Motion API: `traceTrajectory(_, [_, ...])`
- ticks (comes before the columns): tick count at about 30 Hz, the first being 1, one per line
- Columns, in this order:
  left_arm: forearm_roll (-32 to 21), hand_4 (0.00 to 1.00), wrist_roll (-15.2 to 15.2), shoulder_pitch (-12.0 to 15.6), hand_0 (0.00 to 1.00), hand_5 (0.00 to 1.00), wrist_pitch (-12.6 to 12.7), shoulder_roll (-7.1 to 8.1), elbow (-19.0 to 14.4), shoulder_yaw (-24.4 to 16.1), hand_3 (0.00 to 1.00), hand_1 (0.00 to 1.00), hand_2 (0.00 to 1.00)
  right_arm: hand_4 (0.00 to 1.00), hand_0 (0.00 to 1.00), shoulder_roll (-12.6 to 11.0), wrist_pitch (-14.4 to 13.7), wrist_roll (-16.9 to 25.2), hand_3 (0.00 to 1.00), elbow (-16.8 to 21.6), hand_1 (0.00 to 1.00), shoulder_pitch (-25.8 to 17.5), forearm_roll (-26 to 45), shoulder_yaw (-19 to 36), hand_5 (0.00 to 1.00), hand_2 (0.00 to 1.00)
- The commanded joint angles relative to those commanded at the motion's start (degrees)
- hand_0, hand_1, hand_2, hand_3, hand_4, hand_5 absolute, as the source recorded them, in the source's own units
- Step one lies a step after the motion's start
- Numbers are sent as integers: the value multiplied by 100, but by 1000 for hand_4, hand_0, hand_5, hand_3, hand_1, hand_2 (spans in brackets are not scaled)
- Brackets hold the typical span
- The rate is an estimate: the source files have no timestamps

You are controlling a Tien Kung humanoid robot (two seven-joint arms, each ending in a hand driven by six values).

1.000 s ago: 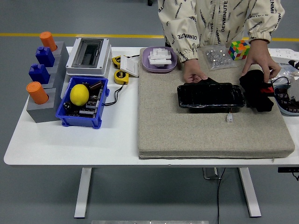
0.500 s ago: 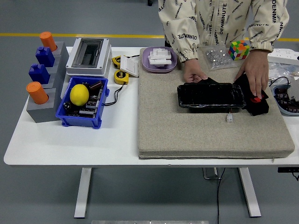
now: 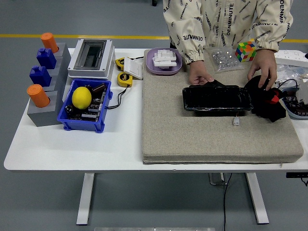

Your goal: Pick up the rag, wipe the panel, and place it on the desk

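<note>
Grey floor with a yellow line runs behind a white table (image 3: 57,151). Neither robot hand appears in the head view, so the state of the robot's fingers cannot be told.

A person (image 3: 226,19) in a printed cream jacket stands at the far side. One of the person's hands (image 3: 199,76) rests with fingers curled on the far left corner of the panel (image 3: 216,98). The other hand (image 3: 263,67) lies fingers down on the far edge of the rag (image 3: 264,98), touching it.

The panel is a glossy black rectangular tray lying flat on a beige mat (image 3: 192,134). The rag is a crumpled black cloth just beside the panel's right end, also on the mat. A small red item (image 3: 275,98) shows against the rag's right side. A small white connector (image 3: 236,121) lies on the mat just near of the panel.

On the far part of the mat sit a purple bowl (image 3: 164,65) holding white parts, a clear bag (image 3: 223,58) of small metal pieces and a colour cube (image 3: 246,51).

Left of the mat, a blue bin (image 3: 77,120) holds a lemon (image 3: 82,97) and dark components. A white box (image 3: 91,57) with a dark window stands far of the bin. Two yellow tape measures (image 3: 125,79) lie between the box and the mat. At the far left, a grey stepped block (image 3: 41,115) carries blue and orange pegs.
</note>
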Motion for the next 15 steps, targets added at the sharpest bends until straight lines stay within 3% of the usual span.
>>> traceTrajectory(3, [-1, 626, 1, 3, 605, 444, 0, -2, 3, -3, 560, 642, 656, 998, 645, -1, 641, -331, 569, -52, 647, -24, 745, 149, 399, 707])
traceTrajectory(7, [1, 627, 0, 7, 604, 445, 0, -4, 4, -7, 561, 641, 657, 998, 638, 2, 1234, -712, 571, -120, 636, -50, 1713, 270, 424, 704])
traceTrajectory(15, [-11, 627, 1, 11, 604, 445, -3, -2, 3, 23, 561, 641, 657, 998, 644, 25, 1394, -921, 582, -218, 638, -84, 3626, 402, 470, 709])
